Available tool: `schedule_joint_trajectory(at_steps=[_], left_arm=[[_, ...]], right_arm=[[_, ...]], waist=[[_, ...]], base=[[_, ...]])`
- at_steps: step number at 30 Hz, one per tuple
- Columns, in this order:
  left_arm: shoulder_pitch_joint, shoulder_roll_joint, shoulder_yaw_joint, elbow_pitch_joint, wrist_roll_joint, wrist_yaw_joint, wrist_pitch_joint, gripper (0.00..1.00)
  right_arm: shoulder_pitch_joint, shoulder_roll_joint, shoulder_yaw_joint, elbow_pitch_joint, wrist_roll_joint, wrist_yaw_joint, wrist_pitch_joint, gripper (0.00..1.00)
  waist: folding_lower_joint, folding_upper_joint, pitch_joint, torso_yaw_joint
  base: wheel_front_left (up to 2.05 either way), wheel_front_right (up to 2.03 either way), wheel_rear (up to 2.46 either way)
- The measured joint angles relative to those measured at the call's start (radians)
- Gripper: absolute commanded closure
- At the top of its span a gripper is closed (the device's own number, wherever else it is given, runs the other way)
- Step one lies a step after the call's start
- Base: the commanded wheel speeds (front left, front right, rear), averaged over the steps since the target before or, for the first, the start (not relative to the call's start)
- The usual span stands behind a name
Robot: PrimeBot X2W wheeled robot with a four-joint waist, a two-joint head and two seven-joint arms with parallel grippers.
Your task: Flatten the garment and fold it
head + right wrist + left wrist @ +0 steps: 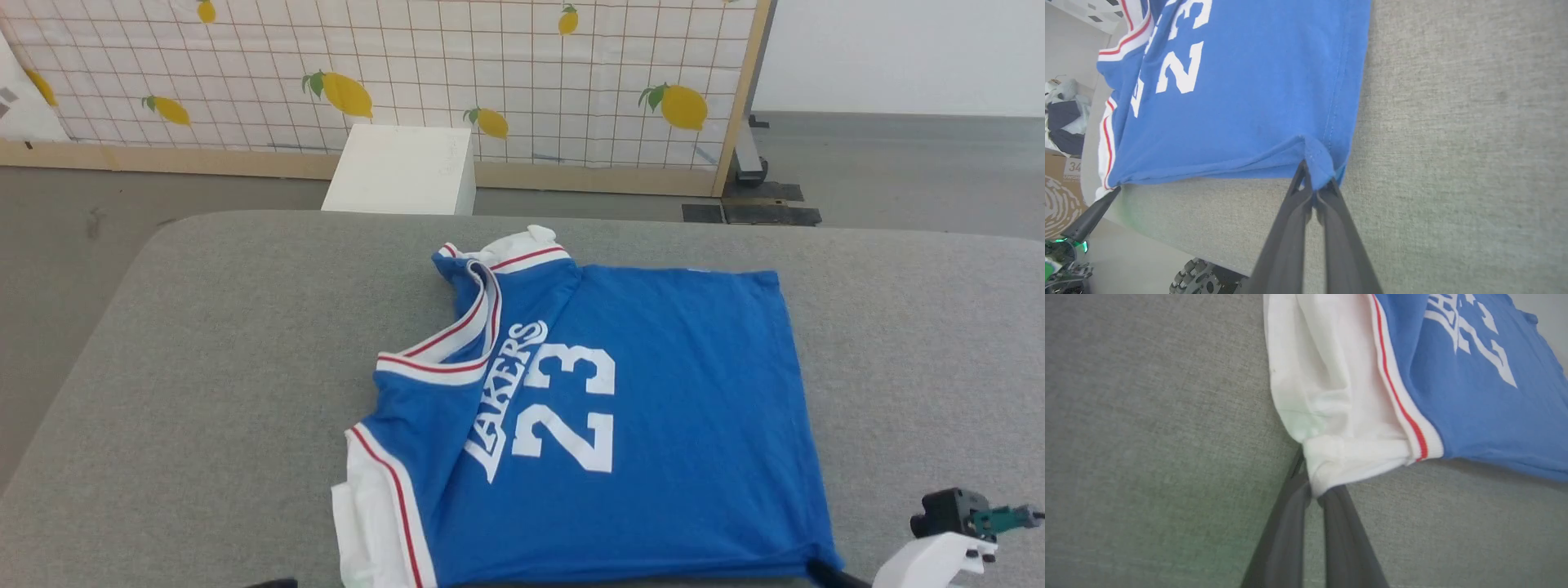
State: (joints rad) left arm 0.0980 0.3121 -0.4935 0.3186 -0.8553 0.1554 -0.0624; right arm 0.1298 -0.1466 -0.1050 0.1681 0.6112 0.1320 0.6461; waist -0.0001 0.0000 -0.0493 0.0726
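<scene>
Ok, garment (620,408) reads "LAKERS 23"; left gripper (1314,494) pinches its white sleeve (1327,396), right gripper (1314,192) its hem corner (1327,163).

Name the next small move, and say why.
Probably lift both corners slightly and pull apart to tauten the near edge: the left gripper pinches the white sleeve, the right gripper the blue hem corner, and the garment lies bunched at its collar.
</scene>
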Motion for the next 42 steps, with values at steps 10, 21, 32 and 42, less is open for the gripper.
schedule_joint_trajectory(at_steps=[10, 21, 32, 42], left_arm=[[0.128, 0.038, 0.029, -0.213, -0.028, 0.096, 0.035, 1.00], [0.119, 0.073, 0.027, -0.283, -0.022, 0.111, 0.061, 1.00], [-0.103, 0.115, 0.011, -0.275, 0.028, 0.078, 0.142, 1.00], [-0.342, 0.125, -0.005, -0.132, 0.066, -0.001, 0.184, 1.00]], right_arm=[[0.055, 0.050, -0.044, -0.096, -0.042, 0.000, 0.104, 1.00], [0.051, 0.066, -0.051, -0.149, -0.067, 0.000, 0.146, 1.00], [-0.104, 0.045, -0.034, -0.157, -0.101, 0.000, 0.192, 1.00], [-0.297, 0.039, -0.024, -0.088, -0.172, 0.000, 0.226, 1.00]], waist=[[0.0000, 0.0000, 0.007, -0.023], [0.0001, 0.0000, 0.020, -0.026], [0.0001, 0.0000, 0.089, -0.032], [0.0002, 0.0000, 0.192, -0.040]], base=[[0.00, 0.00, 0.00], [0.00, 0.00, 0.00], [0.00, 0.00, 0.00], [0.00, 0.00, 0.00]])
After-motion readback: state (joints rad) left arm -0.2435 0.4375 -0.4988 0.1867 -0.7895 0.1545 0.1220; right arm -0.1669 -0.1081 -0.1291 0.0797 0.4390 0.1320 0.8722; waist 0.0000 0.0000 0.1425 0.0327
